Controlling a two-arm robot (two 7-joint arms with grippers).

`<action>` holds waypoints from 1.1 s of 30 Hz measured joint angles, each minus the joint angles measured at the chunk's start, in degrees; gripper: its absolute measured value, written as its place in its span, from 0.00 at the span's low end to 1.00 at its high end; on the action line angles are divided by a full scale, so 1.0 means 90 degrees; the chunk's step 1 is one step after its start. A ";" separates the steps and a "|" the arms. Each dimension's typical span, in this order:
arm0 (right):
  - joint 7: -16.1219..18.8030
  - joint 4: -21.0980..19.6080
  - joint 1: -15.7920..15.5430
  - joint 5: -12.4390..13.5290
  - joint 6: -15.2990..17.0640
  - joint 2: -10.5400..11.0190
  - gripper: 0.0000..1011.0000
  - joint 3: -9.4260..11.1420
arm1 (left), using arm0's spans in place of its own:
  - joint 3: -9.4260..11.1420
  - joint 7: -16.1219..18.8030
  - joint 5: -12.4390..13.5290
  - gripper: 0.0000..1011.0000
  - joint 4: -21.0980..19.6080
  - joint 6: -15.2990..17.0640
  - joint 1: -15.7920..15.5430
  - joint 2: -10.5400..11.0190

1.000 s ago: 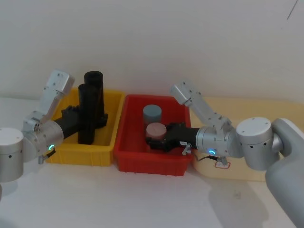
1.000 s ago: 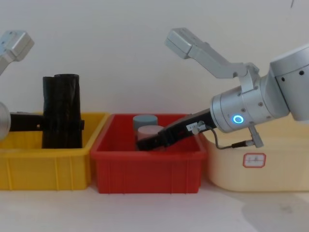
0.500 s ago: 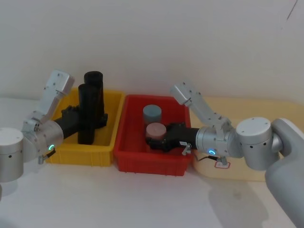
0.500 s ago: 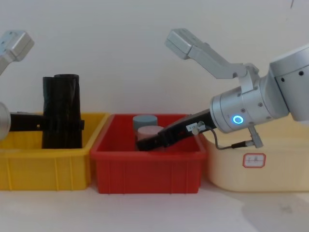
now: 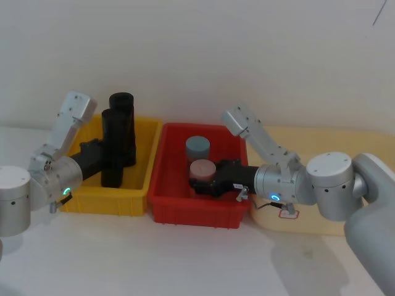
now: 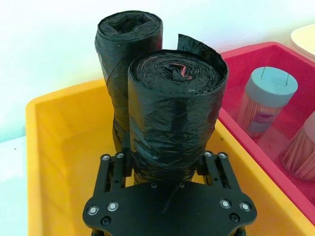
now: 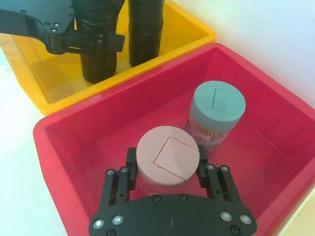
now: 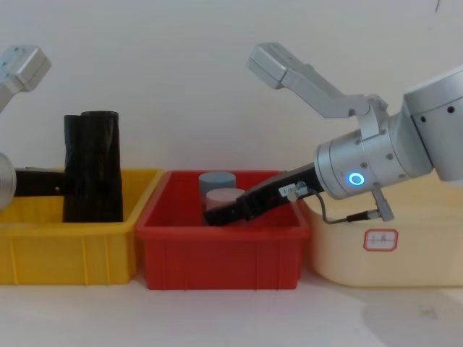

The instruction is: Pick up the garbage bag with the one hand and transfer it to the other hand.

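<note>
Your left gripper [image 6: 165,160] is closing on the glossy, crinkled black garbage bag [image 6: 174,113] standing in the yellow crate [image 6: 59,147] with a second roll [image 6: 125,49], two in all, while your right gripper [image 7: 166,158] sits at two jars [image 7: 216,105] [image 7: 167,150] beside that crate.

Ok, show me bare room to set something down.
Free: the table in front of both crates; the cream tray beside the red crate. Crowded: yellow crate, garbage bag, second roll plus left gripper; red crate, two jars plus right gripper.
</note>
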 joint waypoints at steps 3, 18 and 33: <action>0.0000 0.0002 0.0000 -0.0001 0.0000 0.0000 0.66 0.0000 | -0.0001 0.0000 -0.0001 0.59 0.0000 0.0000 0.0000 0.0000; 0.0000 0.0004 0.0000 -0.0002 0.0000 0.0001 0.66 0.0001 | 0.0000 0.0000 0.0000 0.44 0.0000 0.0000 0.0000 0.0000; -0.0019 -0.0038 -0.0020 -0.0003 -0.0002 0.0014 0.66 0.0000 | 0.0000 0.0002 -0.0002 0.40 -0.0016 -0.0002 0.0000 0.0006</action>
